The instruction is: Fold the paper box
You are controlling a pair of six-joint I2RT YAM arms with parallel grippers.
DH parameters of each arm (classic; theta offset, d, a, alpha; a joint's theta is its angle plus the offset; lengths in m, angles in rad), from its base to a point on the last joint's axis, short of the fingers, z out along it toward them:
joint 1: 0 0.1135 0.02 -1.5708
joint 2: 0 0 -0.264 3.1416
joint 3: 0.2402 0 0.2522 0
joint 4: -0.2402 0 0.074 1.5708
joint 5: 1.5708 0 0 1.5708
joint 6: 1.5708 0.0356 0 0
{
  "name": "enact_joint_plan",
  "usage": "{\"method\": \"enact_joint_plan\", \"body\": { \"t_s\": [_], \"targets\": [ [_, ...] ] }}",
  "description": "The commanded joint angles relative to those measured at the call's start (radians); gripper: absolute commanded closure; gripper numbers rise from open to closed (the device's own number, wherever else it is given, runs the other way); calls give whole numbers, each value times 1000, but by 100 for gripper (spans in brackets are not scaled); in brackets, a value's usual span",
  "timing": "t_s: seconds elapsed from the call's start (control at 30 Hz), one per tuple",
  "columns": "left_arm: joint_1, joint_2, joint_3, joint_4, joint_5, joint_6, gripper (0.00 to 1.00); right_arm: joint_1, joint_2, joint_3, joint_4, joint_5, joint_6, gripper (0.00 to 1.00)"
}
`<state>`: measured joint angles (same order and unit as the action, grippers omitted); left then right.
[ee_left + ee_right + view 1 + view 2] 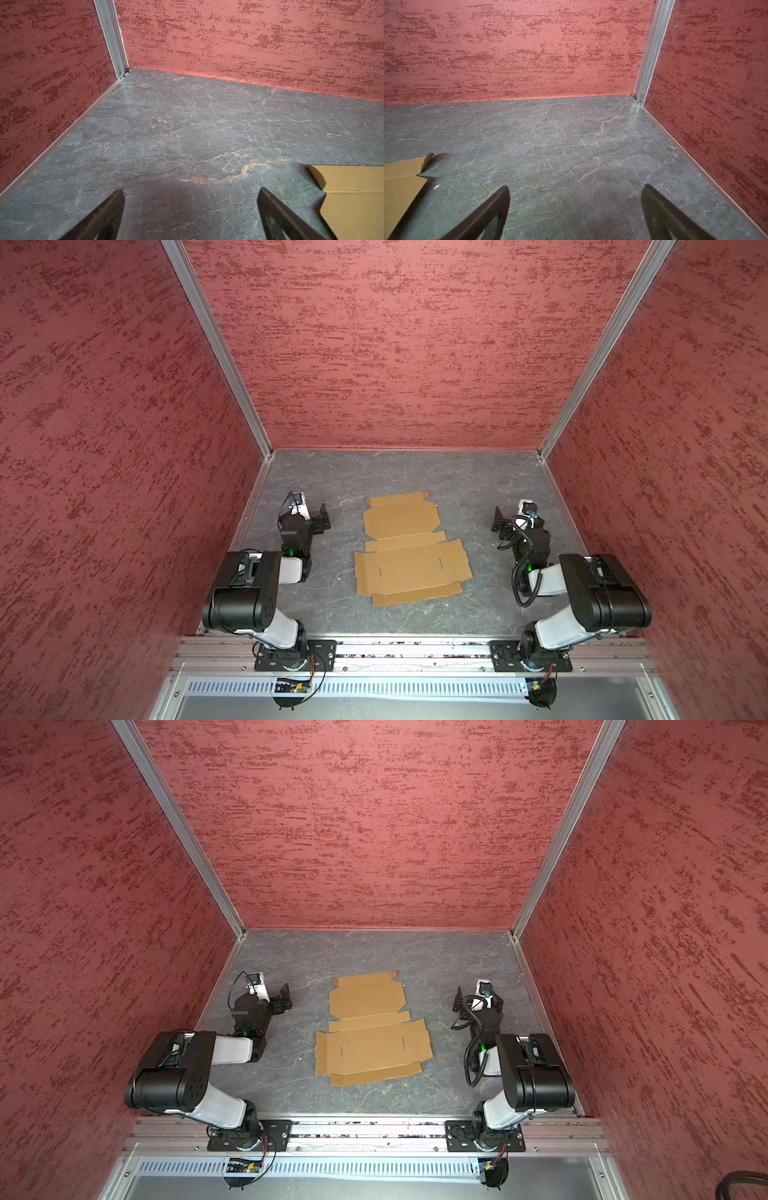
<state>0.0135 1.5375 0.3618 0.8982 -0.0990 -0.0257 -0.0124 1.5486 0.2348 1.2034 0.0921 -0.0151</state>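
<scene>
The paper box (409, 549) (372, 1029) lies flat and unfolded in the middle of the grey marbled table in both top views, a tan die-cut cardboard sheet with flaps spread out. My left gripper (323, 517) (285, 997) hovers well to its left, open and empty. On the other side my right gripper (498, 520) (458, 1000) stands apart from the sheet, also open and empty. The left wrist view has a corner of the box (353, 199) beside wide-apart fingers (108, 214). A far flap of the box (402, 182) shows in the right wrist view, away from the gripper (575, 189).
Red textured walls (407, 344) close the table (415, 472) on three sides, with aluminium posts (257, 427) at the back corners. A metal rail (411, 649) carrying both arm bases runs along the front edge.
</scene>
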Motion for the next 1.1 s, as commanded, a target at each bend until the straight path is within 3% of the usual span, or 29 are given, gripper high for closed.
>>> {"method": "enact_joint_plan", "body": {
  "t_s": [0.0,0.93,1.0,1.07],
  "targets": [
    [-3,-2,4,25,-5,3,0,-4,2,16,16,-9,7,1],
    [-3,-12,-1,26,-5,4,0,-13,-5,30,-15,-21,15,1],
    [-5,-71,14,-52,-13,5,0,-12,-77,35,-90,-40,10,1],
    [-7,-170,66,-220,-50,-14,0,-13,-210,72,-276,-48,26,1]
  ]
}}
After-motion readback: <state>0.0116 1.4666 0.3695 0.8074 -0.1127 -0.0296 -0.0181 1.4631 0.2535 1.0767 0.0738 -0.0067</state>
